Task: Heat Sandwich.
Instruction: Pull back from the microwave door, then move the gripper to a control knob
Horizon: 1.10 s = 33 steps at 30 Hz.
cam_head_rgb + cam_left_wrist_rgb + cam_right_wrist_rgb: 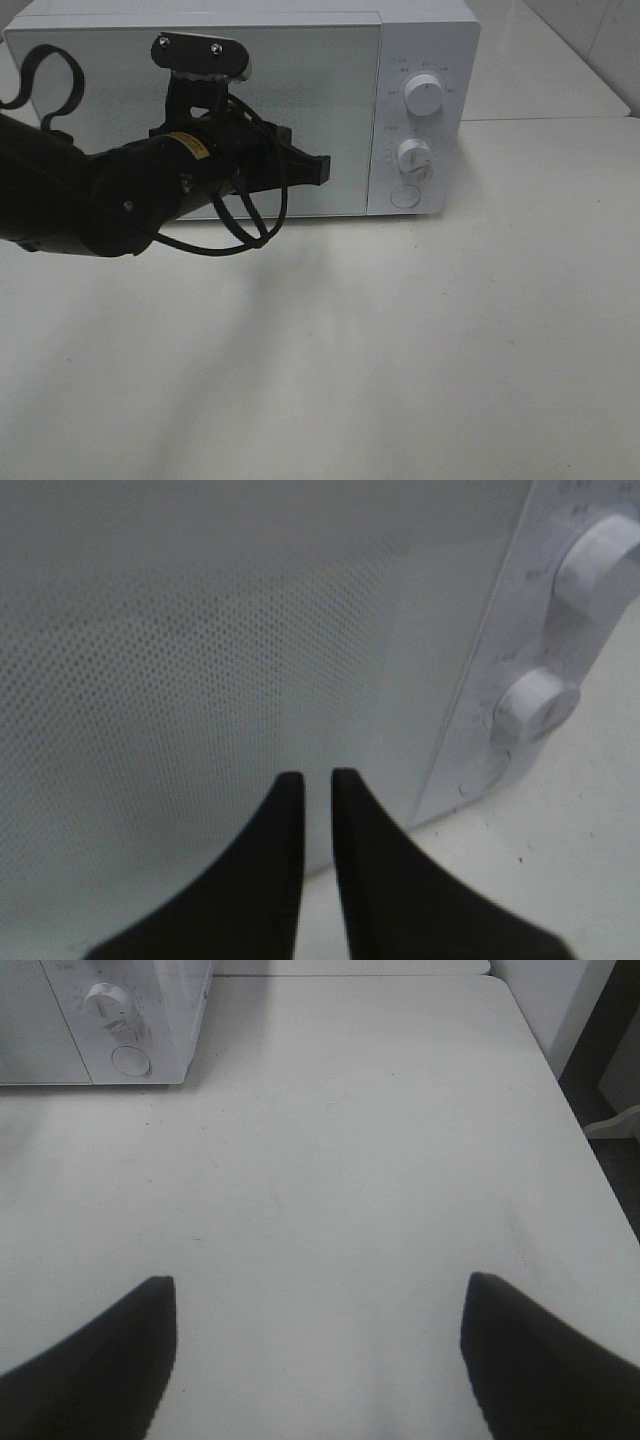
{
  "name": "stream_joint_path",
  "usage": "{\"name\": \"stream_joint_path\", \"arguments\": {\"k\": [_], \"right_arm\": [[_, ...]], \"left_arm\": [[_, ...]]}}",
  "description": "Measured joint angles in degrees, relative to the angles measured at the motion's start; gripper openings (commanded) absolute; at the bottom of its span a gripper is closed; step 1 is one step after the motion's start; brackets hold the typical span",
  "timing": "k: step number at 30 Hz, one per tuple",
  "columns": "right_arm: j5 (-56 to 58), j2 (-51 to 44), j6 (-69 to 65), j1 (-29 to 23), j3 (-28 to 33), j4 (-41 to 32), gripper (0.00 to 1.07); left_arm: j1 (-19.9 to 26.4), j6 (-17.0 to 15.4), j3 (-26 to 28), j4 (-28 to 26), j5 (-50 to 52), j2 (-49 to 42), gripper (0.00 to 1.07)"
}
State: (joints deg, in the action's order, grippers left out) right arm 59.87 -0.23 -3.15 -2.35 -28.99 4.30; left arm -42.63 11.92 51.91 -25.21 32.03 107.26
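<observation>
The sandwich is out of view. A white microwave stands at the back of the table with its door closed. My left gripper is held right in front of the door's lower right part. In the left wrist view its black fingertips are parted by a narrow gap with nothing between them, so my left gripper is slightly open, close to the perforated door. My right gripper stands wide open above bare table with nothing in it. It does not show in the high view.
The microwave's panel carries an upper knob, a lower knob and a round button. White table stretches in front. The right wrist view shows the microwave corner and the table's edge.
</observation>
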Motion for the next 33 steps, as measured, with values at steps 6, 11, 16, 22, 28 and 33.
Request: {"name": "stream_joint_path", "arguments": {"k": [6, 11, 16, 22, 28, 33], "right_arm": [[0.0, 0.0, 0.0, 0.0, 0.0, 0.0, 0.75], [0.0, 0.0, 0.0, 0.0, 0.0, 0.0, 0.75], [0.0, 0.0, 0.0, 0.0, 0.0, 0.0, 0.75], [0.0, 0.0, 0.0, 0.0, 0.0, 0.0, 0.75], [0.0, 0.0, 0.0, 0.0, 0.0, 0.0, 0.75], [0.0, 0.0, 0.0, 0.0, 0.0, 0.0, 0.75]], "left_arm": [[0.0, -0.1, -2.3, -0.4, -5.7, -3.4, 1.00], [0.0, -0.2, -4.7, -0.5, -11.2, -7.2, 0.99], [0.2, -0.2, -6.3, -0.4, -17.9, -10.9, 0.98], [5.4, -0.2, -6.4, -0.5, -33.6, -16.2, 0.98], [11.6, -0.2, -6.4, 0.1, -46.9, -20.2, 0.98], [18.2, -0.2, -6.4, 1.7, -57.4, -24.1, 0.98]]}}
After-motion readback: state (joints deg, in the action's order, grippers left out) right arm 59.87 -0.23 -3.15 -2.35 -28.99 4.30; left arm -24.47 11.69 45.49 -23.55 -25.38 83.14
